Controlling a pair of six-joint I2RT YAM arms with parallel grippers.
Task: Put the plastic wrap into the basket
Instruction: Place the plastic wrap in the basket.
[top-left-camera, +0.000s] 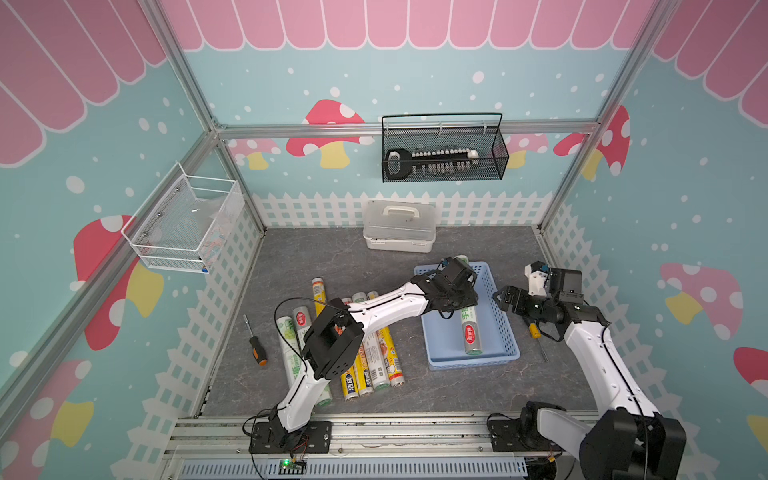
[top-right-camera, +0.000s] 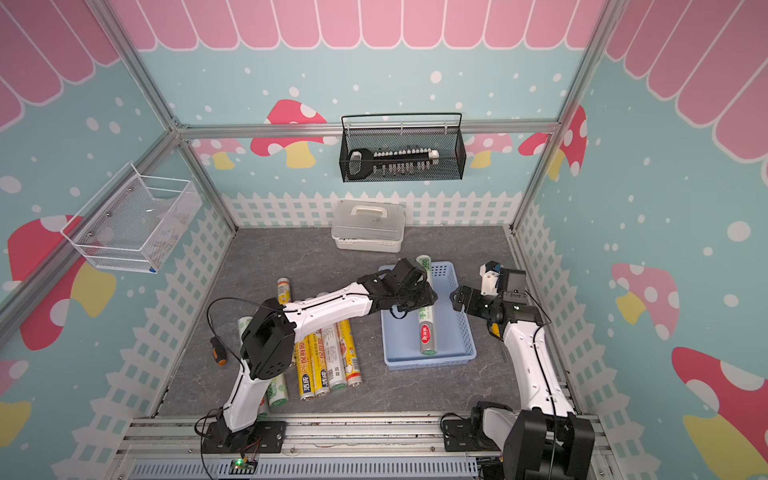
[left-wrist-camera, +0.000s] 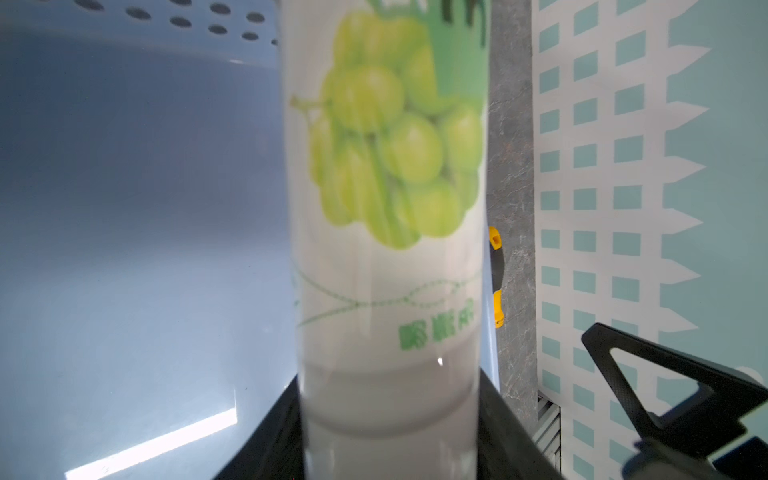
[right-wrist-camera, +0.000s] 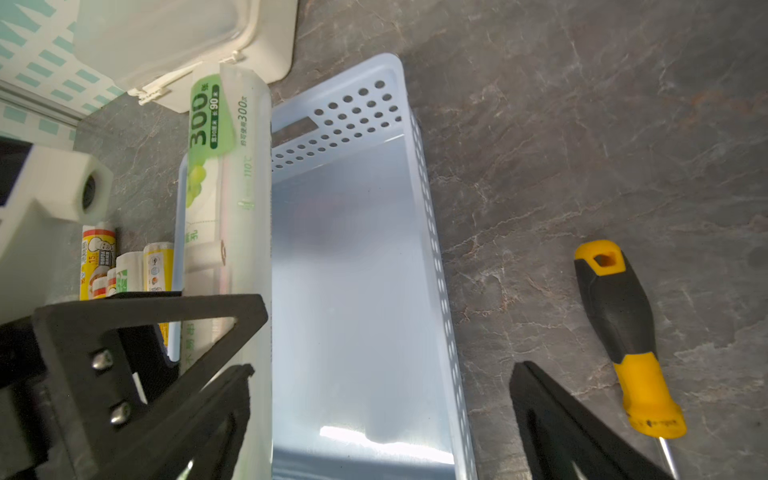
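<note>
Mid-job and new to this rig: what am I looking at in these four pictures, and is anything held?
A white left arm and right arm stand at the table's near edge. Both top views look down on everything; each wrist view rides on one arm. The left gripper is shut on a white-and-green roll of plastic wrap, lengthwise over the blue basket, its far end past the rim. The right gripper is open and empty beside the basket. Left of it lie the other rolls and an orange-handled screwdriver; right, a yellow-handled screwdriver; behind, a white lidded box.
</note>
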